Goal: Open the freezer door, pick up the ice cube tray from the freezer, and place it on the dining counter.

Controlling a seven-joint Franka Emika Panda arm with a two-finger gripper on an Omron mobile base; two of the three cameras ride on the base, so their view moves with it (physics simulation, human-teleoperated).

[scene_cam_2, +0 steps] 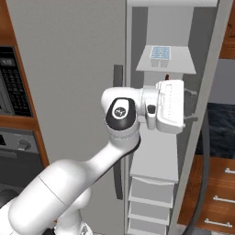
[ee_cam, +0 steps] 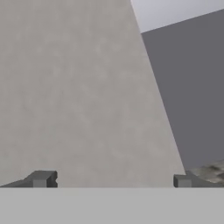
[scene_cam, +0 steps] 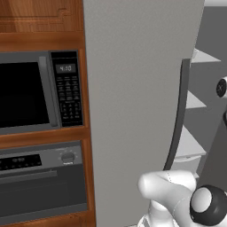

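Note:
The freezer [scene_cam_2: 158,156] stands open, with pale shelves inside. The ice cube tray [scene_cam_2: 160,53], pale blue-white, lies on an upper shelf. The freezer door [scene_cam_2: 209,101] is swung out to the right and I see it nearly edge-on, its dark curved handle [scene_cam_2: 204,174] on the outer side. My gripper [scene_cam_2: 189,105] is below the tray and points right, close to the door's inner side. In the hand view the gripper [ee_cam: 112,180] is open with nothing between its fingertips [ee_cam: 41,179], facing a flat grey panel [ee_cam: 87,87]. The black marbled dining counter [scene_cam_2: 222,128] shows beyond the door.
A closed grey door [scene_cam: 133,88] with a dark bar handle [scene_cam: 179,115] stands left of the opening. Further left are a microwave [scene_cam: 26,93] and an oven [scene_cam: 40,181] in a wooden cabinet. Wooden drawers [scene_cam_2: 218,193] sit under the counter.

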